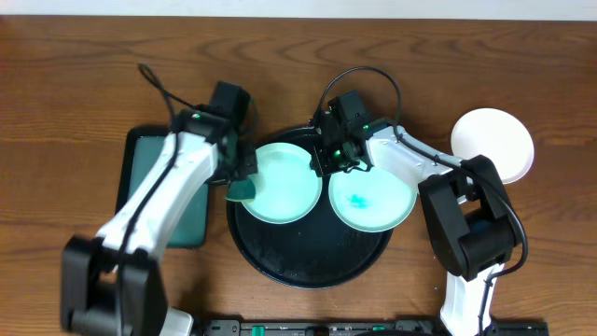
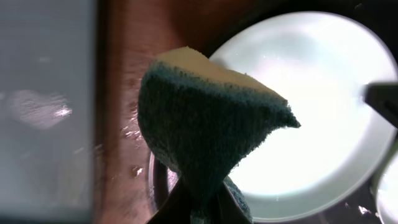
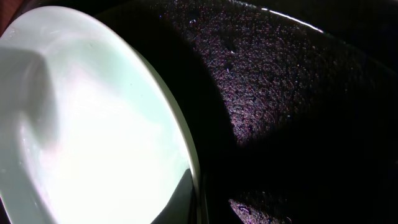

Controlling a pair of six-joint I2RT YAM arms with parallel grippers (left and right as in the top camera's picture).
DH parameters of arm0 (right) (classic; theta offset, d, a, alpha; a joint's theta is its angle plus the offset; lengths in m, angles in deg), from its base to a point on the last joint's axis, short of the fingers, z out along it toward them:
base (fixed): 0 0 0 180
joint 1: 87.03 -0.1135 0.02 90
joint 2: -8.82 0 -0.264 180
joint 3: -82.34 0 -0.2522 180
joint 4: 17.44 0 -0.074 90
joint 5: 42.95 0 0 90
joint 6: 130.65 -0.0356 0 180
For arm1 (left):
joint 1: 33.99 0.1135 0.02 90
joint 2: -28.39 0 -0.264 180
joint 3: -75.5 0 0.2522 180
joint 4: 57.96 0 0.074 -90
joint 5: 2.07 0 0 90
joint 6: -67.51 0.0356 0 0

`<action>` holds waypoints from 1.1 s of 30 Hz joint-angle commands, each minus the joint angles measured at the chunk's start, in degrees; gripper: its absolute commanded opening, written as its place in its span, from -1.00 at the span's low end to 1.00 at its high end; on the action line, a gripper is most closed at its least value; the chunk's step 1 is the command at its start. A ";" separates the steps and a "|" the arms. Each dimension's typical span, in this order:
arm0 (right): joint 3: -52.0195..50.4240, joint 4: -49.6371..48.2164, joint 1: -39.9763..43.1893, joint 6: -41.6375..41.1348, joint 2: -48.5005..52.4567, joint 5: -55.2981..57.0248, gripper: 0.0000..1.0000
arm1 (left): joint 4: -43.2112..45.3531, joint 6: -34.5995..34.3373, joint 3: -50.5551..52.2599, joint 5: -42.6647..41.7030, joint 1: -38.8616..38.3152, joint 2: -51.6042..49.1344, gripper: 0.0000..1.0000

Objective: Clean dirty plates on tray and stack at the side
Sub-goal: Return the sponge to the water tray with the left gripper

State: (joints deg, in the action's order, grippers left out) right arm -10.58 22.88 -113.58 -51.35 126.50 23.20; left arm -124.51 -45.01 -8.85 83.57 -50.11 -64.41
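Note:
Two mint green plates lie on the round black tray (image 1: 308, 266). The left plate (image 1: 280, 187) looks clean. The right plate (image 1: 373, 198) has a teal-blue smear in its middle. My right gripper (image 1: 326, 164) is shut on the left plate's right rim; in the right wrist view the plate (image 3: 93, 124) fills the left half and a dark finger (image 3: 183, 202) lies over its rim. My left gripper (image 1: 244, 179) is shut on a teal sponge (image 1: 244, 193) at that plate's left edge. The sponge (image 2: 205, 118) is pinched between the fingers (image 2: 174, 208). A white plate (image 1: 492, 145) sits on the table at the right.
A rectangular dark-green tray (image 1: 154, 187) lies on the wooden table left of the black tray, under my left arm. My right arm bends over the table between the black tray and the white plate.

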 commanded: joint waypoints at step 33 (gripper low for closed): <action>-2.71 1.53 0.61 -1.01 2.97 5.62 -0.97 | 1.66 4.70 -1.77 5.92 21.94 -13.40 0.29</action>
State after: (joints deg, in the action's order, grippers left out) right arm -10.58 22.86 -113.58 -51.39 126.50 23.17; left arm -122.57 -40.42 -9.55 89.63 -28.40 -78.88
